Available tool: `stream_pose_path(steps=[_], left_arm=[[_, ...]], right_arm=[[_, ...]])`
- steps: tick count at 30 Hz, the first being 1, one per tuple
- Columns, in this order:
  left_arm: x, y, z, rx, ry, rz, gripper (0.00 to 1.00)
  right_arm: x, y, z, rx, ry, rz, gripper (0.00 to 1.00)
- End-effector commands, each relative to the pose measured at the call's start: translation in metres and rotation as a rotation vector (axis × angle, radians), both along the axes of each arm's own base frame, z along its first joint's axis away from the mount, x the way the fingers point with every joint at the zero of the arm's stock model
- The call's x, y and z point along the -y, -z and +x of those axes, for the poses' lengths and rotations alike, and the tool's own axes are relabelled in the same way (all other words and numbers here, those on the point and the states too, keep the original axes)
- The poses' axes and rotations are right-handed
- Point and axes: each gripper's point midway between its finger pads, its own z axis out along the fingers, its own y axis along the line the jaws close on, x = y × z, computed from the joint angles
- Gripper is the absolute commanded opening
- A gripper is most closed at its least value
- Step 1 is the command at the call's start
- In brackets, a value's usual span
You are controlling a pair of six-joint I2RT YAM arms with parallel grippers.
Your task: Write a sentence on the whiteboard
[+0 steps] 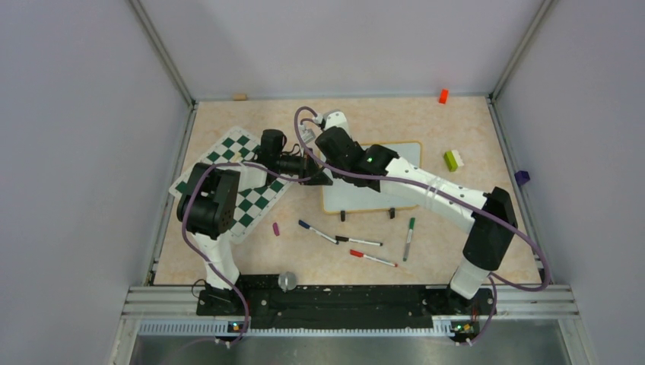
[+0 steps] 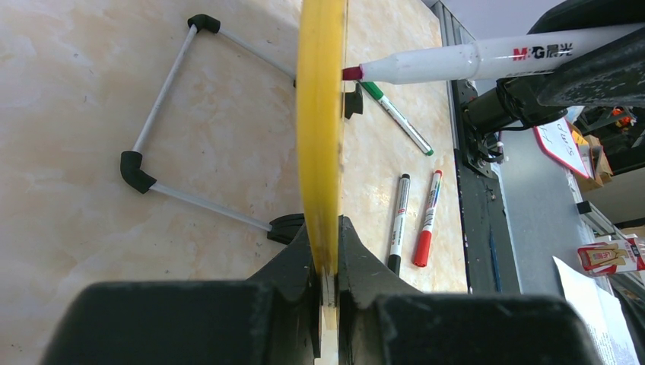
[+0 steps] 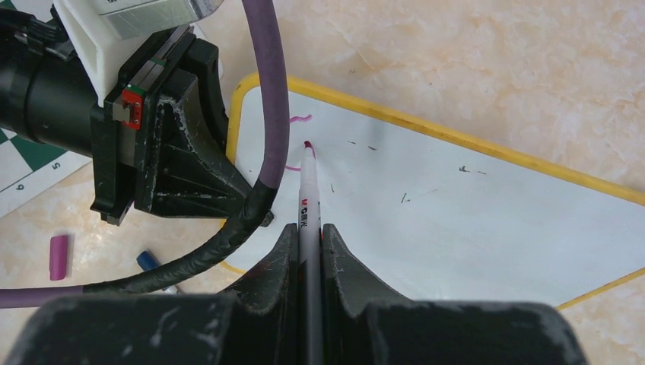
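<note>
The whiteboard [image 1: 365, 199] with its yellow frame lies at the table's middle, partly under my right arm. My left gripper [image 1: 322, 178] is shut on its left edge; the left wrist view shows the yellow edge [image 2: 319, 114] clamped between the jaws [image 2: 327, 262]. My right gripper [image 3: 309, 232] is shut on a white marker [image 3: 307, 194], whose tip rests on the board [image 3: 456, 220] near its upper left corner. Of the sentence, only a couple of short purple strokes [image 3: 298, 119] show beside the tip. The marker also shows in the left wrist view [image 2: 471, 62].
A green-and-white chessboard mat [image 1: 228, 163] lies at the left. Blue [image 1: 316, 232], black [image 1: 357, 241], red [image 1: 373, 258] and green [image 1: 408, 237] markers and a purple cap [image 1: 275, 228] lie in front of the board. A green-yellow block [image 1: 453, 160] sits at the right.
</note>
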Motion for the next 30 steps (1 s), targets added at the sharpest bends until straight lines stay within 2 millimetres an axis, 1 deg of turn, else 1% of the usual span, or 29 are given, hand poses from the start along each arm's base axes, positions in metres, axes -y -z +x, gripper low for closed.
stream_pose_path(steps=[1,6,13,19,24,30], left_arm=[[0.002,0.002,-0.006,0.034,0.023,0.002,0.0],[0.002,0.002,-0.005,0.033,0.021,0.002,0.0],[0.002,0.002,-0.005,0.031,0.021,0.003,0.0],[0.002,0.002,-0.006,0.033,0.023,0.002,0.0],[0.002,0.001,-0.006,0.034,0.022,0.002,0.0],[0.002,0.002,-0.006,0.033,0.021,0.003,0.0]], right_arm=[[0.007,-0.013,0.01,0.06,0.059,-0.002,0.0],[0.015,-0.014,0.011,0.065,0.082,-0.019,0.0],[0.015,-0.009,0.007,0.049,0.08,-0.017,0.0],[0.02,-0.007,0.006,0.048,0.096,-0.027,0.0],[0.018,-0.005,0.004,0.038,0.091,-0.018,0.0],[0.023,0.001,0.0,0.026,0.086,-0.026,0.0]])
